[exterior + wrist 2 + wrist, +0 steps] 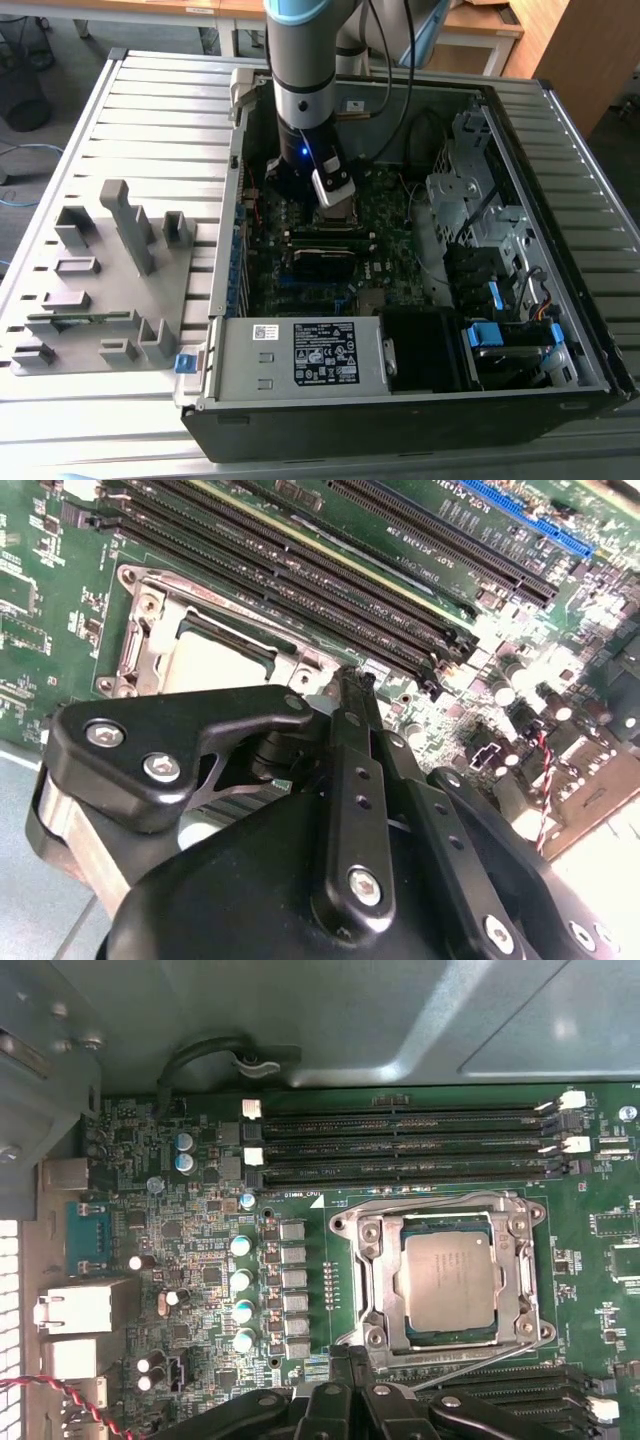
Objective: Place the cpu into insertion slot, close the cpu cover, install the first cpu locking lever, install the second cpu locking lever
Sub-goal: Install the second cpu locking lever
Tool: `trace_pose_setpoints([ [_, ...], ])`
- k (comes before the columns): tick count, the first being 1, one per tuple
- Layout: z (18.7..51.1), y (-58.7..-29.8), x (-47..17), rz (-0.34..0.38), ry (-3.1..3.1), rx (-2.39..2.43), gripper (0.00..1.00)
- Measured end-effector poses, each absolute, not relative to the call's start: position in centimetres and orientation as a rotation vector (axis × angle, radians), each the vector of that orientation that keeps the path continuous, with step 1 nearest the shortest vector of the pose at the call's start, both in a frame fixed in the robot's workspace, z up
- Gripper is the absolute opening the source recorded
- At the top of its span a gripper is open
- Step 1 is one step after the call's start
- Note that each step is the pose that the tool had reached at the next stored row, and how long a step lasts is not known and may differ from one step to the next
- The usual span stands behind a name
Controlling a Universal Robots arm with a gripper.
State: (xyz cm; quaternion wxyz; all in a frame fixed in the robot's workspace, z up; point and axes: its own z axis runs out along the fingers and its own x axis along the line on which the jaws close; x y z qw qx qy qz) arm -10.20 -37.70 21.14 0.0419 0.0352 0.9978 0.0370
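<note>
arm (300,60): grey tube with light-blue joint band and silver ring; small blue light on black wrist; white block below | gripper (350,695): matte black linkage bars, silver hex screws; black cables beside arm

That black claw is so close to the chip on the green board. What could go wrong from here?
The gripper sits right at the cpu cover, which lies down over the cpu. A slip could scrape the chip or the small capacitors beside the socket. The memory slots also leave little room for error.

grey slatted table (150,110), wooden desks (480,30) behind.
</note>
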Motion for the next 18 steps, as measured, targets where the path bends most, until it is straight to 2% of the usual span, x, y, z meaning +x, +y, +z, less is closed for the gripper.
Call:
trace_pose_setpoints([
  [18,23.2,-37.7,-10.2,0.114,3.054,0.108,0.10],
])
